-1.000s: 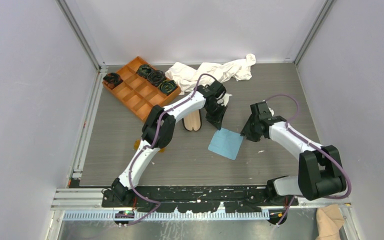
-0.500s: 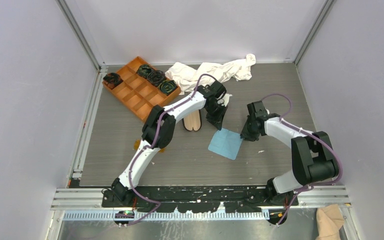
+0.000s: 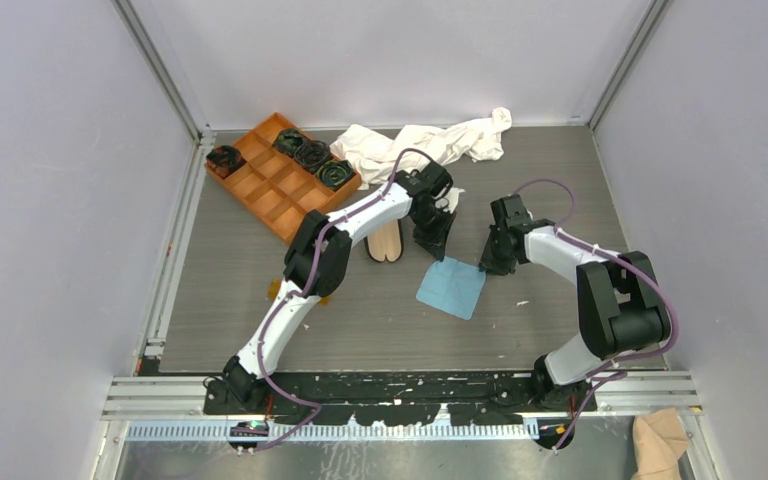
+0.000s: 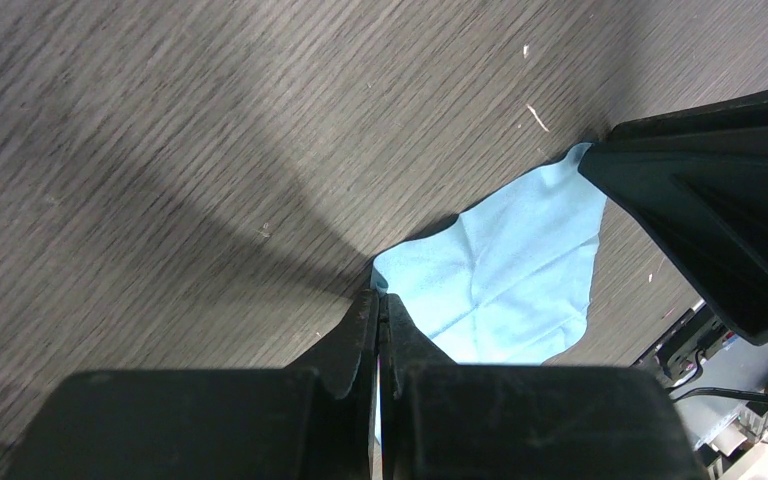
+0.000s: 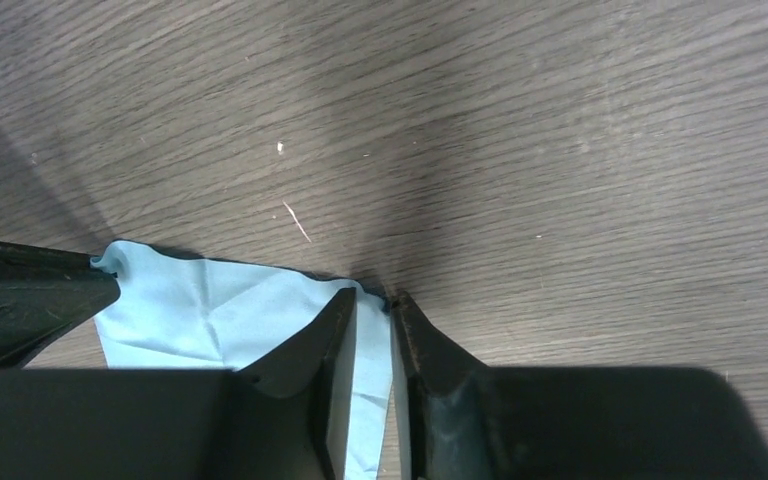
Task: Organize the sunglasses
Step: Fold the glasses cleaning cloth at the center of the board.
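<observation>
A light blue cloth lies flat on the grey table. My left gripper is shut on its far left corner, and in the left wrist view the cloth starts right at the pinched tips. At the cloth's right corner my right gripper is down at the table. Its fingers stand a little apart, with the cloth's edge running between them. An open black case with beige lining lies left of my left gripper. Of the sunglasses I see only an amber bit beside my left arm.
An orange compartment tray with several dark coiled items sits at the back left. A crumpled white cloth lies along the back edge. Grey walls close in both sides.
My right gripper moved left onto the cloth's right corner and its jaws narrowed. The left arm and the cloth stayed where they were.
</observation>
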`<state>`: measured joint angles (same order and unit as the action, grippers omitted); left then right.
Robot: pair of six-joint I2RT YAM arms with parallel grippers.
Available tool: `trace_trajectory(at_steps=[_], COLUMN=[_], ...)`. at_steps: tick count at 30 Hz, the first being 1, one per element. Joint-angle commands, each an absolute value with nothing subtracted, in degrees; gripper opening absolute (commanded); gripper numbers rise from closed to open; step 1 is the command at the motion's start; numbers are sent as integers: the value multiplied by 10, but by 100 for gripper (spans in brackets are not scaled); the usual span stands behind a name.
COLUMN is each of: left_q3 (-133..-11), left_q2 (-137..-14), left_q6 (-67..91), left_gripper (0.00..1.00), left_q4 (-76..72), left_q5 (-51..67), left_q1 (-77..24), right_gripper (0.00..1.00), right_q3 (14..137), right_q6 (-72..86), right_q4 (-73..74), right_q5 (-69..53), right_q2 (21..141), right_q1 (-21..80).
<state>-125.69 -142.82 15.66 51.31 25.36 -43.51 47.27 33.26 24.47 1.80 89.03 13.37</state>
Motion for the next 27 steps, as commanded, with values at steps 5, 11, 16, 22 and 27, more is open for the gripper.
trace_trajectory(at_steps=[5,11,16,22,27], left_q3=[-1273,-1268,-1265,-1245,-1223], left_q2=[-1428,-1416,-1401,-1380,-1362], left_q6=[156,155,151,141,146], left_gripper=[0,0,0,0,0], left_q4=[514,514,516,513,504], left_q5=[271,274,277,280,280], left_q1=[-438,-438,-439,-439,-439], right_gripper=[10,3,1,1,0], right_q3=[479,487,486,480,473], right_q6=[314,311,308,314,313], right_q4=[254,262,266,267,274], right_q5=[17,8,-1,-33,-43], right_q2=[896,878,849,808,786], right_q1=[133,133,134,133,136])
